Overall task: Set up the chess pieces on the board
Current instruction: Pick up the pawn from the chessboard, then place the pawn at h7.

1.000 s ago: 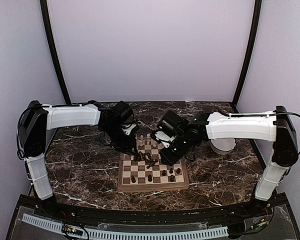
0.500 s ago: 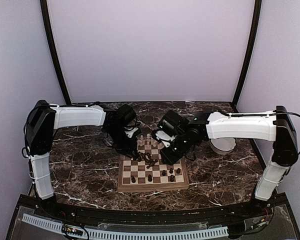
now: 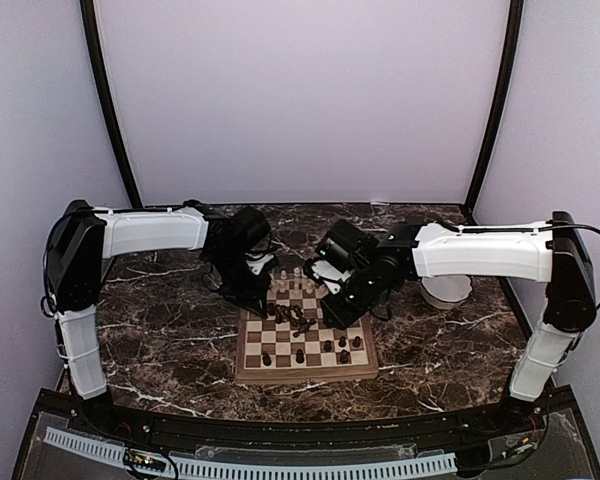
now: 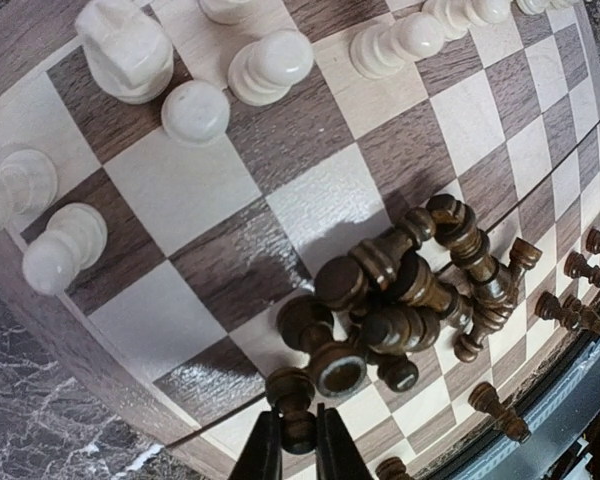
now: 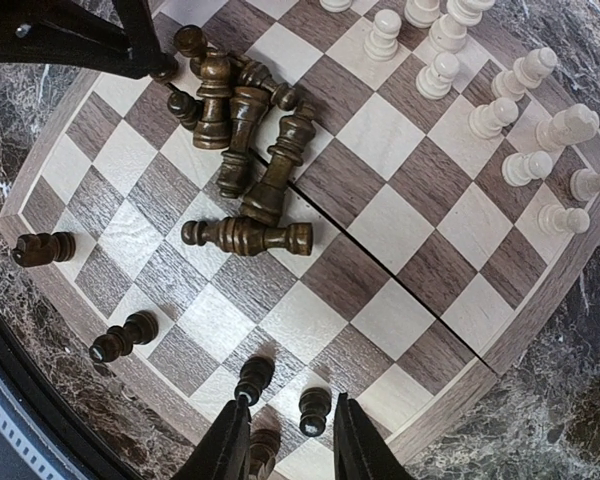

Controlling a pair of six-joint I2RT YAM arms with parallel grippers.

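Left wrist: your left fingers [image 4: 325, 440] are pinching a dark pawn [image 4: 292, 405] beside the heap [image 4: 410, 290]; you're needing a straight lift; right fingers [image 5: 348, 440] are hanging partly open.

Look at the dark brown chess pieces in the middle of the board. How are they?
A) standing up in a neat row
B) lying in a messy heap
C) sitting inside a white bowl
B: the dark brown turned wooden chess pieces lie tumbled over one another on the square wooden checkered chessboard, not lined up.
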